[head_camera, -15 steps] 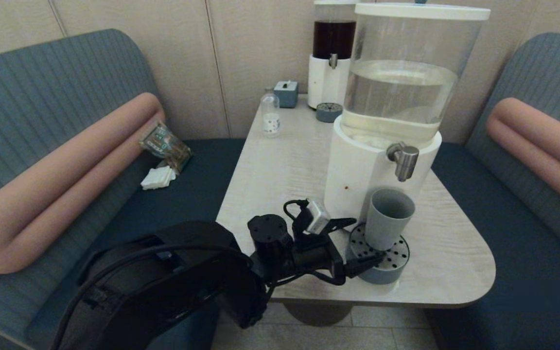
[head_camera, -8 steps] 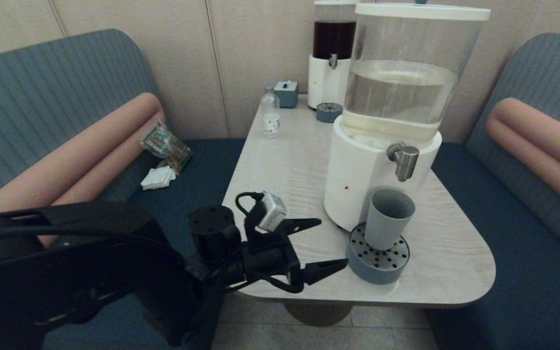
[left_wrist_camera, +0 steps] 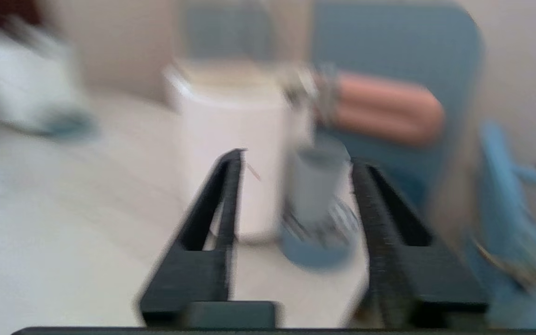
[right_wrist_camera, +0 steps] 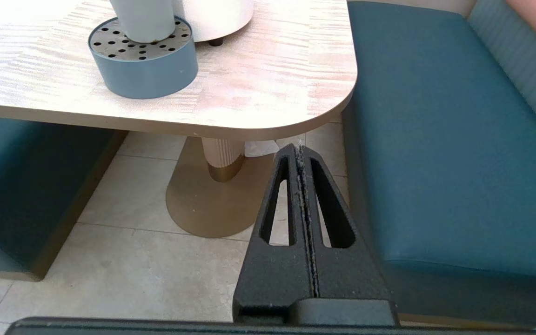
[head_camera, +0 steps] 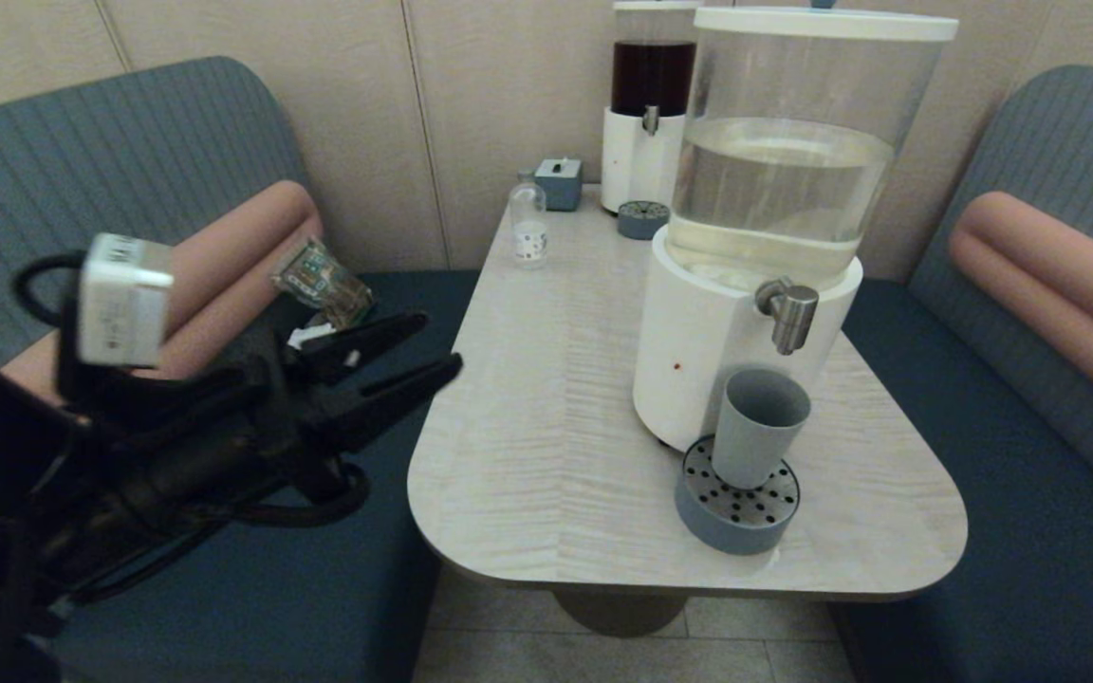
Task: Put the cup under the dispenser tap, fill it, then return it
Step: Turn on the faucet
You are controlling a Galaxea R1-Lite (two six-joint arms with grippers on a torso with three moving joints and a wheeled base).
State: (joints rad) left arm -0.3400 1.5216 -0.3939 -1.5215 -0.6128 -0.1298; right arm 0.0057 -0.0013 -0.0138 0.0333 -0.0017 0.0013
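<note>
The grey-blue cup (head_camera: pixel 757 427) stands upright on the round perforated drip tray (head_camera: pixel 738 507), directly below the steel tap (head_camera: pixel 788 313) of the large white-based dispenser (head_camera: pixel 746 285). My left gripper (head_camera: pixel 437 343) is open and empty, raised off the table's left side, well away from the cup. In the left wrist view the cup (left_wrist_camera: pixel 314 186) appears far off between the spread fingers (left_wrist_camera: pixel 221 200) of that gripper (left_wrist_camera: pixel 298 156). My right gripper (right_wrist_camera: pixel 298 148) is shut on nothing, parked low beside the table's right corner above the floor; the tray (right_wrist_camera: pixel 143 60) and the cup's base (right_wrist_camera: pixel 144 21) show above it.
A second dispenser with dark red liquid (head_camera: pixel 649 104), its small drip tray (head_camera: pixel 642 219), a grey box (head_camera: pixel 559 182) and a small clear bottle (head_camera: pixel 527 225) stand at the table's far end. A packet (head_camera: pixel 324 282) and white napkins (head_camera: pixel 307 347) lie on the left bench.
My left gripper has drawn back from the drip tray, swinging left and upward off the table, still open. The cup has stayed on the tray under the tap.
</note>
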